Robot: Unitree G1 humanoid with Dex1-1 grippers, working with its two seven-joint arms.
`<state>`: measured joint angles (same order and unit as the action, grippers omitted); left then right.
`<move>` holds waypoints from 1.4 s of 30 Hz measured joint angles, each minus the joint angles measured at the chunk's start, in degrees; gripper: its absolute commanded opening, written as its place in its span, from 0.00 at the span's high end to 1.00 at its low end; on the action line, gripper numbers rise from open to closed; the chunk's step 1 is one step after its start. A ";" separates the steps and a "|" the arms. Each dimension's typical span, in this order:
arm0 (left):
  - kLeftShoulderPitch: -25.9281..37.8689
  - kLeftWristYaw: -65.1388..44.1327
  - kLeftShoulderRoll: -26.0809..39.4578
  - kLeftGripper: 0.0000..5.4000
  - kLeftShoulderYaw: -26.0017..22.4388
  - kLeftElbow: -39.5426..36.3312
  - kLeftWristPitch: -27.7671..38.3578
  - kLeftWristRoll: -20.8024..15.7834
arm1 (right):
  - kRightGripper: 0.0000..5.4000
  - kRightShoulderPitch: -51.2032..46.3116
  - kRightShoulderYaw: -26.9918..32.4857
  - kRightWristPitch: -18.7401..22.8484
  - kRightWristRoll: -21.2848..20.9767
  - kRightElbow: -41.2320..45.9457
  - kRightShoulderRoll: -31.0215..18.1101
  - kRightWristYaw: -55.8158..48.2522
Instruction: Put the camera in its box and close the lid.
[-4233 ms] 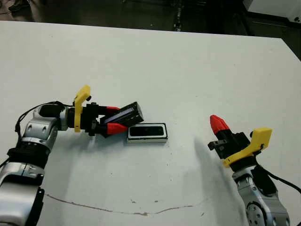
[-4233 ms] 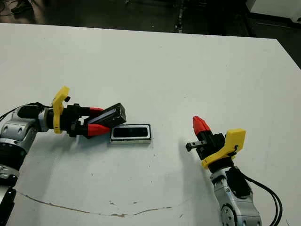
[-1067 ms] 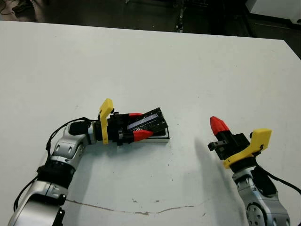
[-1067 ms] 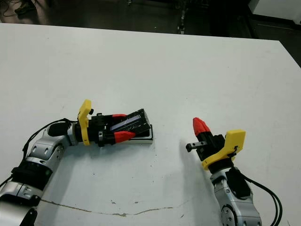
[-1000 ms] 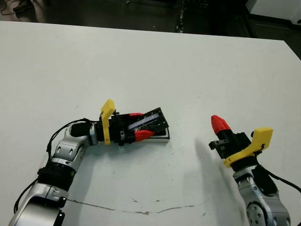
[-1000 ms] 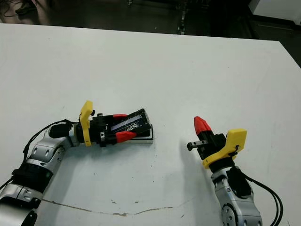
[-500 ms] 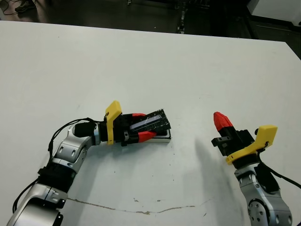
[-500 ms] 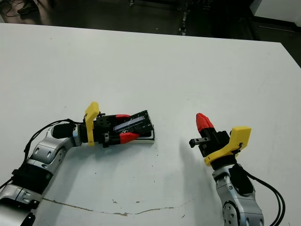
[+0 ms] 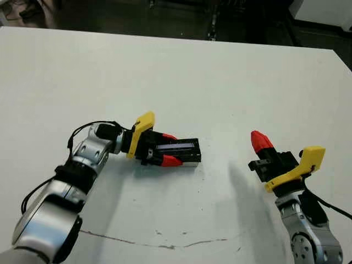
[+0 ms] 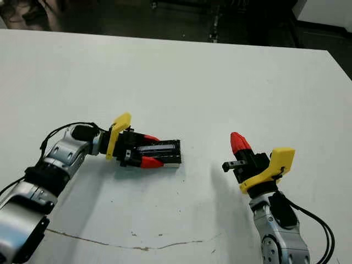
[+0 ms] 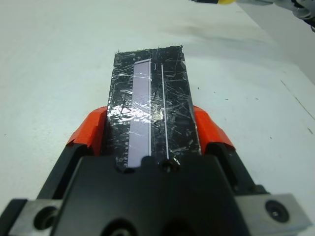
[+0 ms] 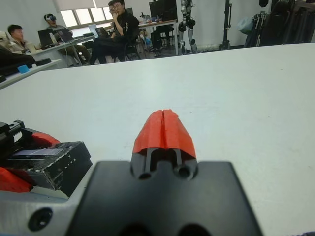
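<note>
Bench (image 9: 220, 77) white, faint brown streak at lower centre; left tool (image 9: 171, 148) clamps lid (image 9: 181, 148); right tool (image 9: 258, 140) closed, empty.

Since the earliest frames our left gripper (image 9: 169, 149) travels from beside the box (image 10: 175, 163) to directly over it, carrying the lid (image 11: 149, 107) clamped between its red fingers (image 11: 208, 130). The lid, slightly askew a second ago, now lies flat and level on the box, covering the tray opening that showed before. Our left forearm swings round, so the wrist now reaches in more from behind.
</note>
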<state>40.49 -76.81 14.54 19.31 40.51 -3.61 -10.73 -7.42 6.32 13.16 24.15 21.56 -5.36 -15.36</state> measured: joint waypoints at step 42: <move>-5.61 10.86 3.31 0.00 2.87 -13.85 5.06 6.20 | 1.00 -0.17 -0.52 -0.40 -1.15 -0.07 0.01 -0.58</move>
<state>34.89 -65.94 17.85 22.18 26.66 1.45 -4.53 -7.58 5.80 12.76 22.99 21.49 -5.36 -15.94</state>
